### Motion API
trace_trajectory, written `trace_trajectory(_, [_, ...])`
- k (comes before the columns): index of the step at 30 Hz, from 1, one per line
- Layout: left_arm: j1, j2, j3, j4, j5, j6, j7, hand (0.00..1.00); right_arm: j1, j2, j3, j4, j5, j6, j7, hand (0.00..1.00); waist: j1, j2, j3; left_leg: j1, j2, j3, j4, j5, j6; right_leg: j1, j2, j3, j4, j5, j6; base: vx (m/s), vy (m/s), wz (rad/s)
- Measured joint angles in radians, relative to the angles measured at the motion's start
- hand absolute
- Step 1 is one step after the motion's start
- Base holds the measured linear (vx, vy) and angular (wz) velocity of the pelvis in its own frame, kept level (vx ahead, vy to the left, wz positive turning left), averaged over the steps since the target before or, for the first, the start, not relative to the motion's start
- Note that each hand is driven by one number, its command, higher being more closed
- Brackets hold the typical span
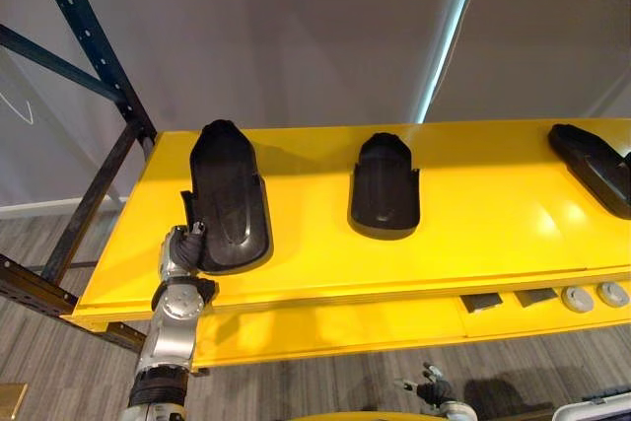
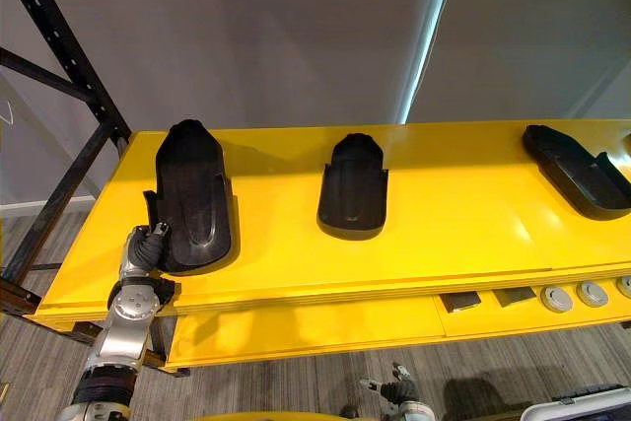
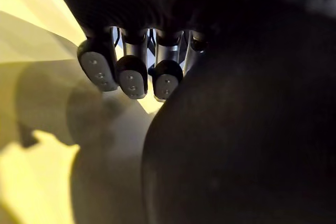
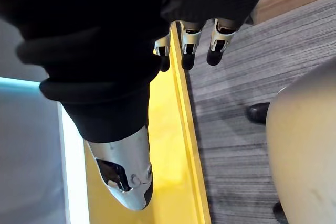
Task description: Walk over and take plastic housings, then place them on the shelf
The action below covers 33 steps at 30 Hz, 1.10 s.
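L housing is held in my L hand just above the yellow shelf, near its front-L corner. Long axis runs front-to-back: narrow rounded end toward the wall, broad end toward me, just short of the front edge. It's black glossy plastic, shell-shaped, w/ a raised ridge down the middle and a small flange on its L side.

Mid housing looks shorter and has the same heading, rounded end to the wall and open mouth facing me. It sits well apart from the L one. R housing lies slanted at the shelf's R end, axis going back-L to front-R. Its near end is cut off by the frame.

The shelf is smooth painted sheet, shiny. The tier below carries two flat dark squares and round grey discs. Dark perforated rack upright stands at the L.

My L hand comes up from below the front edge, forearm near vertical, wrist bent onto the L housing's near-L rim. Its fingers are curled round that rim, pads turned back toward the palm, w/ the shelf showing past the tips.

My R hand hangs low below the shelf, fingers loose and holding nothing, over the grey wood-grain floor.
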Motion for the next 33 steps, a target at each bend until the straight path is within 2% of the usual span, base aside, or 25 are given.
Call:
trace_trajectory(2, [-0.008,0.016,0.0,0.003,0.009,0.002,-0.003,1.0,-0.001,0.0,0.0,0.0,0.0,0.0,0.0,0.0,0.0,-0.002,0.002,0.0,-0.001,0.001,-0.002,0.0,0.0,-0.002,0.0,0.002,0.0,0.0,0.0,0.0,0.0,0.0])
trace_trajectory(3, [-0.018,0.025,0.001,0.008,0.016,0.002,-0.004,0.0,-0.003,0.0,0.001,0.001,0.0,0.0,0.001,0.0,0.0,-0.003,0.004,0.0,-0.001,0.001,-0.003,0.0,0.0,-0.002,0.0,0.002,-0.001,0.0,0.0,0.0,0.0,0.0])
trace_trajectory(8, [-0.06,0.053,0.001,0.047,0.028,0.007,-0.006,0.0,-0.005,-0.008,0.029,0.001,-0.001,-0.002,0.001,0.0,0.0,-0.005,0.006,0.0,-0.002,0.001,-0.007,0.0,0.0,-0.004,0.001,0.004,-0.002,0.0,0.0,0.0,0.0,0.0])
trace_trajectory(19, [-0.104,0.049,0.003,0.064,0.025,0.007,0.021,0.0,-0.009,-0.007,0.034,0.001,-0.001,-0.004,0.0,0.0,-0.004,-0.019,0.018,0.015,-0.01,0.0,-0.018,0.001,0.001,0.005,-0.005,0.003,-0.004,0.0,0.0,-0.02,-0.005,0.0])
trace_trajectory(28, [-0.047,-0.085,0.034,-0.106,-0.13,-0.017,0.062,0.0,-0.011,-0.004,0.03,0.002,0.0,0.001,-0.001,0.0,0.002,-0.026,0.029,0.016,-0.016,-0.026,-0.021,0.004,0.006,0.02,-0.012,-0.022,-0.009,-0.004,0.005,-0.02,-0.017,0.08])
trace_trajectory(33, [0.013,-0.118,0.007,-0.268,-0.137,-0.056,0.08,0.0,-0.012,0.002,0.028,0.002,0.0,0.001,-0.003,0.0,0.002,-0.025,0.032,0.018,-0.016,-0.039,-0.021,0.005,0.007,0.033,-0.013,-0.037,-0.016,-0.004,0.005,-0.02,-0.028,0.09])
